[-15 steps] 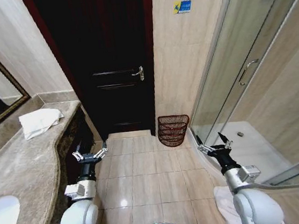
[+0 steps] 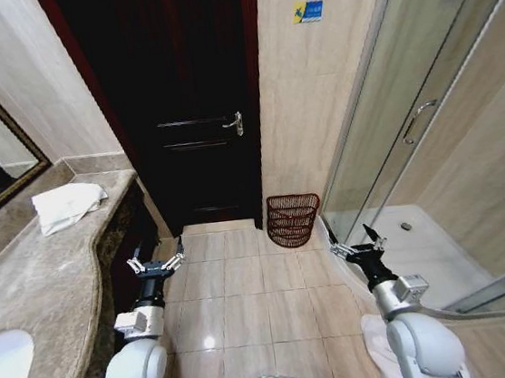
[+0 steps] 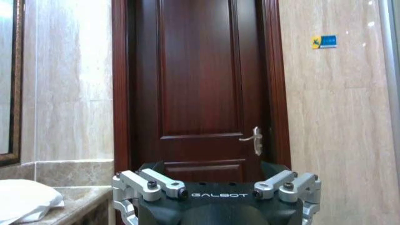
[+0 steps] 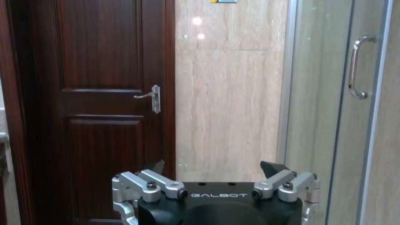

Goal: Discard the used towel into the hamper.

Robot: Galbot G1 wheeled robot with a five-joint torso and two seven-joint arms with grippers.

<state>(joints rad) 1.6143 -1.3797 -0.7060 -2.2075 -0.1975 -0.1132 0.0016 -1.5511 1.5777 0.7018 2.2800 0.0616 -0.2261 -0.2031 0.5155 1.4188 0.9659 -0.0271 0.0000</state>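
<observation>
Awaiting pickup, white towel (image 2: pixel 68 207) lies on marble counter (image 2: pixel 52 276); hamper (image 2: pixel 292 219) stands empty by the door; left hand (image 2: pixel 156 262) and right hand (image 2: pixel 354 243) spread apart, unladen.

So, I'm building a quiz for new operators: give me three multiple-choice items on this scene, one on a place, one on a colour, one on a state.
1. Where is the towel?
A. in the hamper
B. on the counter
C. in the left tool

2. What colour is the hamper?
A. white
B. reddish-brown
C. blue

3. What state is the right tool in?
A. open, empty
B. shut on the towel
C. shut on the hamper

Key: 1 B, it lies folded on the counter by the mirror. 2 B, dark reddish wire against the pale wall. 3 A, fingers spread with nothing between; the left tool likewise.
</observation>
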